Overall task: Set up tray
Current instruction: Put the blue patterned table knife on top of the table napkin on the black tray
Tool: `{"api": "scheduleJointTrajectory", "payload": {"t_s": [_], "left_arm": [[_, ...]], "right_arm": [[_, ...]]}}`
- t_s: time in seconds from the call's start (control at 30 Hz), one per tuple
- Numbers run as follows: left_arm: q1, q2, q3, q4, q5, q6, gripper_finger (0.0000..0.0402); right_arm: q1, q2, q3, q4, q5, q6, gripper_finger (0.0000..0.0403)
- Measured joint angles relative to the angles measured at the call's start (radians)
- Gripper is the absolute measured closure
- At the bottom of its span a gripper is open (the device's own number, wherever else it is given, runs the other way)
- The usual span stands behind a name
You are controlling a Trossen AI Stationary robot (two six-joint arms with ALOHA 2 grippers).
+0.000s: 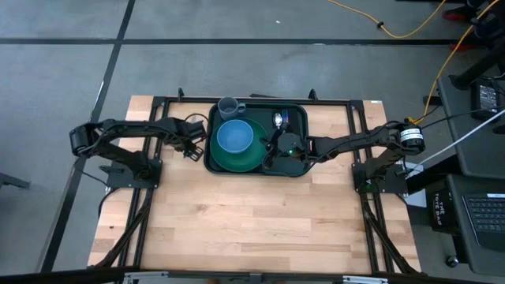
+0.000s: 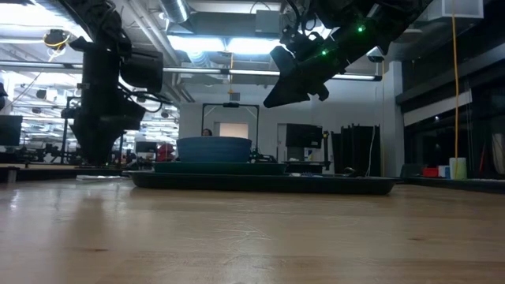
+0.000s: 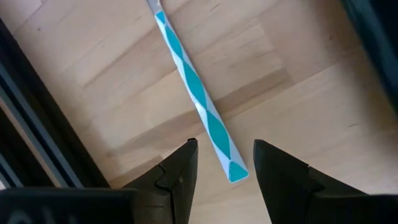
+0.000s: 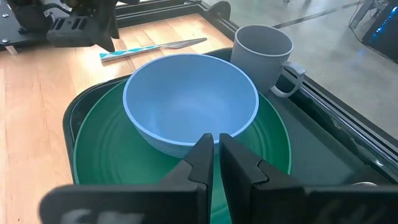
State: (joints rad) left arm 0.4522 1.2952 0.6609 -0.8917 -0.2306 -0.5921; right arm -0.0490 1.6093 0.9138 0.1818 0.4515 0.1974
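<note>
Now the left gripper (image 3: pixel 222 171), fingers spread, straddles the teal-striped knife handle (image 3: pixel 198 102) beside the tray (image 1: pixel 295 168); lower squarely, close firmly on it; right gripper (image 4: pixel 216 163) hangs pressed together above the tray

Bare wooden table (image 1: pixel 252 229) lies open on the near side. Farther back, the tray (image 1: pixel 296 170) holds plate (image 1: pixel 248 162), bowl (image 1: pixel 234 136) and mug (image 1: pixel 229 106), blocking passage.

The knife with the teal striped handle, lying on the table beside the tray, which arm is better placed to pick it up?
Left, probably. The left end effector is open with the knife handle between its fingers, on the table left of the tray. The right end effector is shut, over the plate.
</note>
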Motion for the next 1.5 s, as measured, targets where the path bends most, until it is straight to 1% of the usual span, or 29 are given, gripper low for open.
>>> {"api": "scheduleJointTrajectory", "payload": {"t_s": [0.5,0.7,0.93,1.1,1.27,1.5], "left_arm": [[0.0,0.112,0.0,0.009,-0.011,-0.067,0.0249],[0.0,0.151,0.0,0.036,-0.007,-0.068,0.0249],[-0.002,0.197,0.004,0.04,0.006,-0.068,0.0249],[-0.016,0.207,0.004,0.038,0.002,-0.059,0.025],[-0.033,0.208,0.003,0.034,0.001,-0.052,0.0271],[-0.047,0.21,0.002,0.031,0.014,-0.032,0.0334]], "right_arm": [[0.0,0.0,0.0,0.0,0.0,0.0,0.037],[0.0,0.0,0.0,0.0,-0.032,-0.001,0.037],[0.0,0.0,0.0,0.0,-0.035,-0.001,0.037],[0.0,0.0,0.0,0.0,-0.035,-0.001,0.037],[0.0,0.0,0.0,0.0,-0.035,-0.001,0.037],[0.0,0.0,0.0,0.0,-0.036,-0.001,0.037]]}}
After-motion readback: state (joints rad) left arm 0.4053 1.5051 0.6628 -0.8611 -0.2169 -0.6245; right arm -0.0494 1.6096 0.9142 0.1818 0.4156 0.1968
